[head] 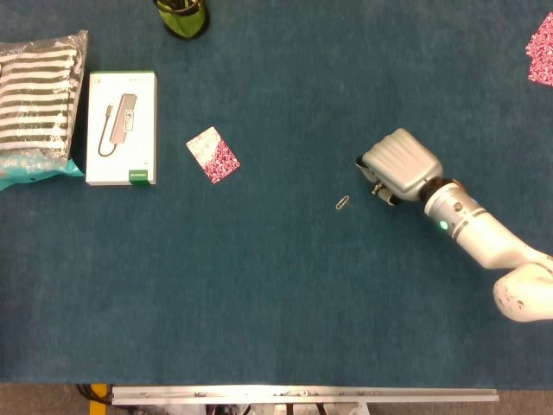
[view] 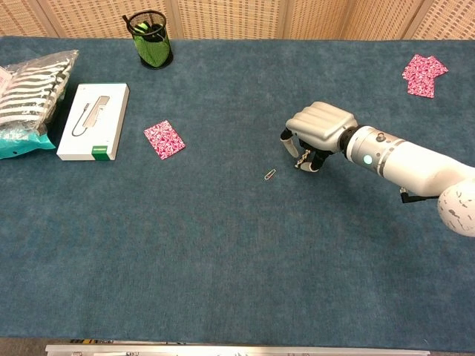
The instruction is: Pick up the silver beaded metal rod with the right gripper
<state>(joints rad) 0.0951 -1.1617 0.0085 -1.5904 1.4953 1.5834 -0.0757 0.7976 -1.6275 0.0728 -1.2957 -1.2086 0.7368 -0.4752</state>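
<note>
Far to the left of the right robot hand [view: 318, 133] lie a striped bag [view: 26, 100] and a white boxed adapter [view: 93, 121], with a green mesh pen cup [view: 153, 38] beyond them. Closer in on the same side is a pink patterned card [view: 164, 139]. None of these look likely to interfere, being well apart from the work.

Just to the left of the robot hand, on the blue worktop [view: 223, 245], sits a small paperclip [view: 270, 175]. It is thin and silver too, so it could be mistaken for the target if the hold is lost.

The robot hand is palm down, fingers curled under. In the chest view something thin and silvery, probably the silver beaded metal rod [view: 303, 158], hangs at its fingertips, seemingly pinched; the head view hides it beneath the hand, so the firmness of the hold is unclear. A slim beaded piece held so lightly may slip or swing out during a lift.

Far to the right and beyond lie more pink cards [view: 423, 75]. The left hand shows in neither view.
</note>
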